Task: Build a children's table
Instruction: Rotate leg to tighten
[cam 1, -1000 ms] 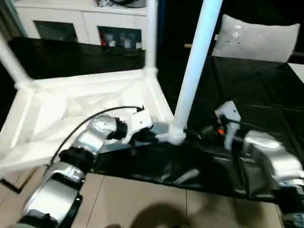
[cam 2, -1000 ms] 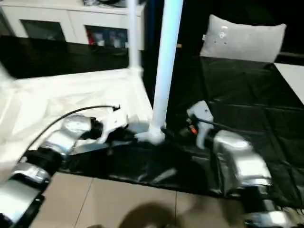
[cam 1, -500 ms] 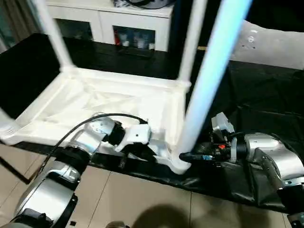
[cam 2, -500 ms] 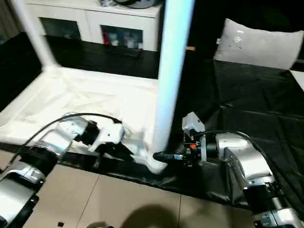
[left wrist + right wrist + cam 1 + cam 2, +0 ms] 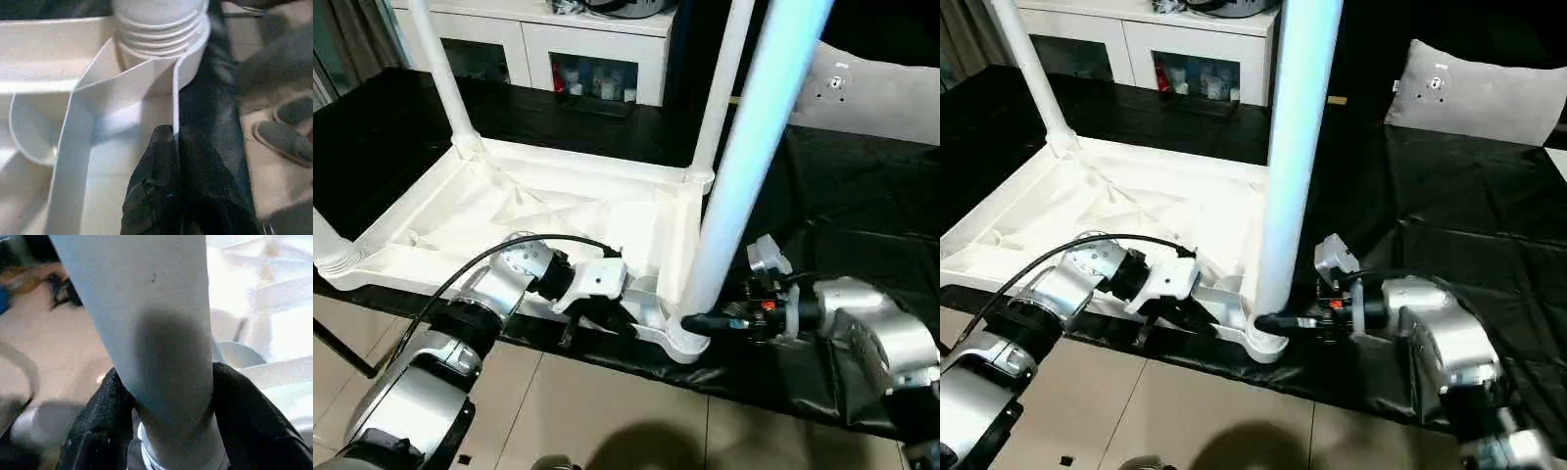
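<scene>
1. Black sheet (image 5: 862,215) spread over a raised surface, covering most of the work area, with tan floor tiles (image 5: 607,411) below the near edge.
2. White plastic rectangular tabletop (image 5: 538,211) lay upside down on that sheet, ribbed underside up, round sockets at the corners.
3. Near white tapered tube leg (image 5: 744,166) stood upright in the socket at the near corner on the robot's right, threaded collar seated at the rim (image 5: 161,24).
4. Three more white tube legs rose from the other corners: one at the far corner on the left (image 5: 440,78), one at the far corner on the right (image 5: 720,88), one at the near corner on the left (image 5: 328,245), cut off by the picture's edge.
5. White cabinet with glass doors (image 5: 558,49) stood beyond the sheet; grey cushion (image 5: 1479,93) lay off to the right.
6. Right gripper (image 5: 166,421) clamped around the near leg low on its shaft, just above the socket, one black finger (image 5: 98,431) pressed to each side.
7. Left gripper (image 5: 173,142) reached in beside the same corner, pinching a thin upright rib of the tabletop's underside close to the socket, black fingers pressed together on it.
</scene>
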You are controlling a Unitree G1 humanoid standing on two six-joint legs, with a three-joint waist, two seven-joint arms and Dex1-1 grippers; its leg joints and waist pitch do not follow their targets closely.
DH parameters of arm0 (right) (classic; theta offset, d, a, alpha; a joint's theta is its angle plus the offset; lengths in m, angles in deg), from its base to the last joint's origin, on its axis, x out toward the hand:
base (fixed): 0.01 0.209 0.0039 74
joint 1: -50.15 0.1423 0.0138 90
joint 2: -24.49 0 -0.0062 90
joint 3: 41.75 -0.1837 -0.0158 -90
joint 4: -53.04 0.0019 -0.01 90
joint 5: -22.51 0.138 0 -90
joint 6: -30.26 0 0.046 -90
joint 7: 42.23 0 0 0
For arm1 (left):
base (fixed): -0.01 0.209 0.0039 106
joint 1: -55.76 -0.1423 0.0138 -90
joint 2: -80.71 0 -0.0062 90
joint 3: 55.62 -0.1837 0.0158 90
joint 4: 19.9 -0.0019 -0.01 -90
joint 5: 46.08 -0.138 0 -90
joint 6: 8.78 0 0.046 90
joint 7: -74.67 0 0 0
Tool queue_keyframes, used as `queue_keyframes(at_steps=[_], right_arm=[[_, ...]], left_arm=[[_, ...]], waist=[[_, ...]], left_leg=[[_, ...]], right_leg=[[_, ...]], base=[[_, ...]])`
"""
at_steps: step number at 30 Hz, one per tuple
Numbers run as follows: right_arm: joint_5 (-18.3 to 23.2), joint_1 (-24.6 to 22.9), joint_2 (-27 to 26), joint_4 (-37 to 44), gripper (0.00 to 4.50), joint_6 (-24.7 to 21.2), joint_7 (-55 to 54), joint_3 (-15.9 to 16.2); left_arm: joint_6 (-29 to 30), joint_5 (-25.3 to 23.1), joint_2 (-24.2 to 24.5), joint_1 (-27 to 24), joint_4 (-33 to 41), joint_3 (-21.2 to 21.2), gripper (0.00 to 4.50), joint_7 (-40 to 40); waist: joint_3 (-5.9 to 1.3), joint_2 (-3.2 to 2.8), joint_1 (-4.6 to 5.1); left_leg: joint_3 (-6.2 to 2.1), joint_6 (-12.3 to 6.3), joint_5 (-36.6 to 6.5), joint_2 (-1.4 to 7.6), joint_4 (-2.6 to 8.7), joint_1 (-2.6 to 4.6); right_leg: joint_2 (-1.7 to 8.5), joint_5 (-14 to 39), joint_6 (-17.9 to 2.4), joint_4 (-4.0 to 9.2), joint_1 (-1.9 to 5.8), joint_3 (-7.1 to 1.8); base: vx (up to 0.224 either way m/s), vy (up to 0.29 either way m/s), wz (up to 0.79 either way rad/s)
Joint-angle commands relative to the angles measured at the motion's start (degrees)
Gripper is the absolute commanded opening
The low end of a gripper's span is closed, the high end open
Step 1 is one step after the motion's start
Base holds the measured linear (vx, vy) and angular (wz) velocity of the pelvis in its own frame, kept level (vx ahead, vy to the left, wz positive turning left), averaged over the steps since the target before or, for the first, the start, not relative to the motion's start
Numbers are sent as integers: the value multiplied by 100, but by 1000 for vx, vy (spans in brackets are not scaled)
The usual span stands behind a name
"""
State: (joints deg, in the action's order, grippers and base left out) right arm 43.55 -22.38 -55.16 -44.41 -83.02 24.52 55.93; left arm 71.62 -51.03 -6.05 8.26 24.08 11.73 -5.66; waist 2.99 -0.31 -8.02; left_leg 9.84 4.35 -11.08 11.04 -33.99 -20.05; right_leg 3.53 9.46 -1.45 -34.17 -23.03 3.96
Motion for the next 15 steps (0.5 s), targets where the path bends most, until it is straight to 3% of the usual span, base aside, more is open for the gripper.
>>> queue_keyframes(at_steps=[1, 2, 3, 6, 7, 8, 9, 11, 12, 13, 15], right_arm=[[-222, -12, -283, 112, 203, -108, -666, 175], [-453, 51, -491, -27, 203, -109, -1219, 140], [-678, 118, -713, -158, 201, -115, -1793, 90], [-990, 316, -1339, -405, 197, -521, -3283, -224], [-1049, 384, -1536, -466, 195, -552, -3665, -315], [-1053, 414, -1637, -487, 195, -573, -3822, -359], [-1050, 486, -1918, -514, 195, -656, -4260, -478], [-1120, 582, -2193, -553, 195, -679, -4689, -511], [-1149, 582, -2203, -538, 195, -668, -4659, -455], [-1157, 581, -2206, -534, 195, -665, -4651, -441], [-1157, 565, -2257, -504, 263, -517, -4651, -468]], left_arm=[[360, -60, -272, 81, -54, 60, 0, 608], [515, -31, -374, 104, -62, 117, 0, 785], [659, -17, -471, 126, -69, 164, 0, 969], [969, -52, -771, 240, -185, 301, 0, 1657], [1054, -71, -904, 303, -270, 361, 0, 1972], [1093, -72, -977, 331, -306, 393, 0, 2127], [1239, -73, -1171, 397, -366, 486, 0, 2529], [1402, -30, -1454, 480, -407, 622, 0, 3026], [1426, -32, -1506, 494, -403, 646, 0, 3129], [1433, -32, -1520, 497, -401, 652, 0, 3157], [1424, -110, -1606, 507, -365, 657, 0, 3285]], waist=[[-328, 35, 73], [-312, 38, 98], [-309, 34, 124], [-298, 23, 327], [-309, 15, 384], [-315, -5, 426], [-334, -16, 445], [-359, -11, 512], [-359, -11, 512], [-360, 9, 514], [-357, 28, 503]], left_leg=[[-52, -75, -1219, 186, 424, 34], [-59, -53, -1348, 151, 414, 61], [-60, -33, -1379, 147, 415, 69], [-112, 130, -1543, 107, 434, 27], [-145, 119, -1600, 90, 439, -2], [-135, 52, -1676, 107, 434, 50], [-130, 20, -1638, 116, 431, 58], [-138, -8, -1410, 161, 474, -4], [-138, -8, -1410, 161, 474, -4], [-95, -107, -1471, 139, 445, 37], [-82, -231, -1355, 126, 439, 7]], right_leg=[[475, 2565, -672, 525, 267, -236], [492, 3080, -510, 600, 257, -221], [490, 3232, -453, 618, 244, -218], [463, 3608, -267, 661, 228, -149], [471, 3715, -143, 685, 281, -110], [476, 3626, -157, 729, 242, -113], [475, 3424, -234, 718, 243, -130], [455, 2473, -597, 604, 282, -170], [455, 2473, -597, 604, 282, -170], [448, 2213, -736, 594, 271, -209], [453, 2095, -785, 580, 295, -231]], base=[[0, 0, 0], [0, 0, 0], [0, 0, 0], [0, 0, 0], [-52, 33, -13], [0, 0, 0], [0, 0, 0], [0, 0, 0], [0, 0, 0], [0, 0, 0], [0, 0, 0]])
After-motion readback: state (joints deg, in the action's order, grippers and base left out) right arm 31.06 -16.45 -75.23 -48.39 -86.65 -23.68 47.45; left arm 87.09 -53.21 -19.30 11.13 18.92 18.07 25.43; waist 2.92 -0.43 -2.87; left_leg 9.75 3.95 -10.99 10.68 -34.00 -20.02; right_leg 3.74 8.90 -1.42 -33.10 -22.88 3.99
